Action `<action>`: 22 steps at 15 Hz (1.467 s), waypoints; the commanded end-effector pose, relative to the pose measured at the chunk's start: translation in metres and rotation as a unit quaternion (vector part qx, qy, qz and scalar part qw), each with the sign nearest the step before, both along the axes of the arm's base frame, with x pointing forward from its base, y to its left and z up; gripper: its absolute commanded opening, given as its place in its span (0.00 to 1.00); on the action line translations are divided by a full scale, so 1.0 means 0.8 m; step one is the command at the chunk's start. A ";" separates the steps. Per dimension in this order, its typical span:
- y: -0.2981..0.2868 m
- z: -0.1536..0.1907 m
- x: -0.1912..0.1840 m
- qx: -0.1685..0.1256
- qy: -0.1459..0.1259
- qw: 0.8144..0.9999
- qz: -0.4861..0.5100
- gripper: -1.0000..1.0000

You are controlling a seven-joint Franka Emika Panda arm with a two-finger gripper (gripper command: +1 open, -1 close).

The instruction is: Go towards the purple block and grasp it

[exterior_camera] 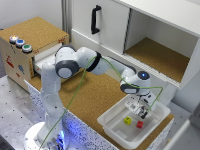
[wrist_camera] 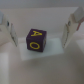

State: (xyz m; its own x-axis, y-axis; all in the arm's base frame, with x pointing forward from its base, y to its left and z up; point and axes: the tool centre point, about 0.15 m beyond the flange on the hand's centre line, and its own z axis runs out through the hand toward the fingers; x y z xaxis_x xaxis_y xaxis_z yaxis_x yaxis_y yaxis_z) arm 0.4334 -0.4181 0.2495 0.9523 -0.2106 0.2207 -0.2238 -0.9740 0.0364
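Wrist view shows you the purple block (wrist_camera: 36, 39) right in the middle, sitting on the white floor of the bin (wrist_camera: 45, 67). It has a yellow letter on its top and a yellow ring on its side. The two fingers (wrist_camera: 11, 31) of the gripper (wrist_camera: 41, 29) stand wide apart, one on each side of the block, and they do not touch it. They hold nothing.

Look at the exterior view and you see the gripper (exterior_camera: 141, 107) reaching down into the white bin (exterior_camera: 116, 131). You cannot see the purple block there, because the gripper hides it. A yellow block (exterior_camera: 128, 120) and a red block (exterior_camera: 140, 124) lie near each other in the bin, just beside the gripper. The bin sits on the brown cork table (exterior_camera: 90, 95)
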 end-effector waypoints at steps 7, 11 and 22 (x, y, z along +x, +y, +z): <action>-0.027 -0.043 0.071 0.022 0.008 0.997 -0.076 0.00; -0.022 -0.045 0.073 0.031 0.012 0.996 -0.078 0.00; 0.000 -0.011 0.029 0.044 0.007 0.999 -0.027 0.00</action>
State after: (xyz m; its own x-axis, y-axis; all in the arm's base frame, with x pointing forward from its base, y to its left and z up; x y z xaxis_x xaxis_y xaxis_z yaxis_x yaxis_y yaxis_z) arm 0.4589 -0.4226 0.2165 0.9116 -0.3607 0.1972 -0.3694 -0.9292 0.0079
